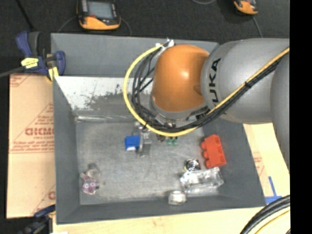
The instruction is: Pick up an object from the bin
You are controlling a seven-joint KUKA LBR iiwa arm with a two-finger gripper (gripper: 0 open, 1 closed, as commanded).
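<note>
My gripper (pixel 144 139) hangs below the orange wrist cover, low over the middle of the bin floor. A small blue block (pixel 131 143) lies right against its left side, touching it or nearly so; I cannot tell whether the block is held. A small green piece (pixel 170 141) shows just right of the gripper, partly under the wrist.
A red toy brick (pixel 213 151) lies right of centre. A clear plastic piece (pixel 201 182), a small dark ball (pixel 191 165) and a pale round cap (pixel 176 197) sit near the front wall. A small clear pinkish thing (pixel 90 180) lies at the front left.
</note>
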